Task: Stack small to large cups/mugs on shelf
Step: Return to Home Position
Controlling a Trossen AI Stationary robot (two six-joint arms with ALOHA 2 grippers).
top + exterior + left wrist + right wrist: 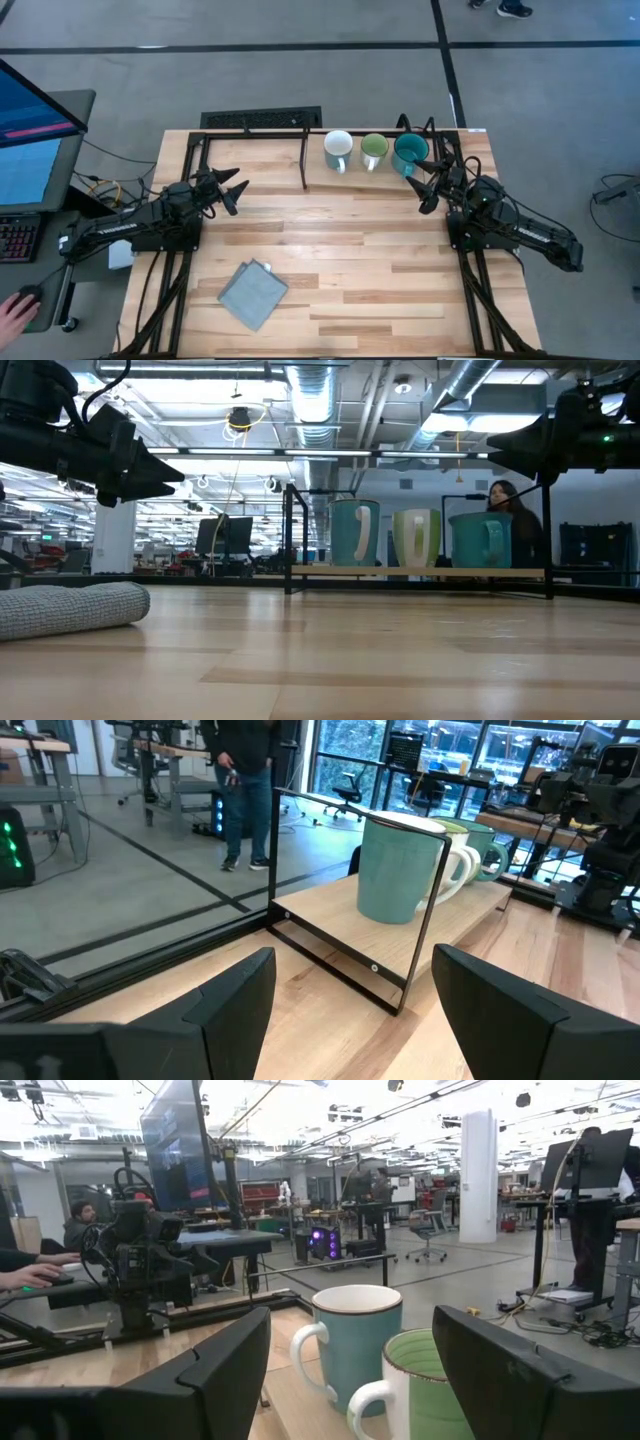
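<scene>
Three mugs stand upright in a row, their bases on the low wooden shelf [440, 140] at the table's far right. From left to right they are a mug white inside and pale blue outside [338, 148], a light green one [374, 149] and a teal one [410, 151]. My left gripper [238, 195] hovers open at the table's left, pointing level toward the shelf. My right gripper [422, 187] hovers open just in front of the teal mug. Nothing is between either pair of fingers.
A folded grey cloth [252, 292] lies near the table's front left. The shelf's black metal legs [305, 160] rise at its left end. A person's hand [12, 305] rests on a mouse off the table's left, by a monitor and keyboard.
</scene>
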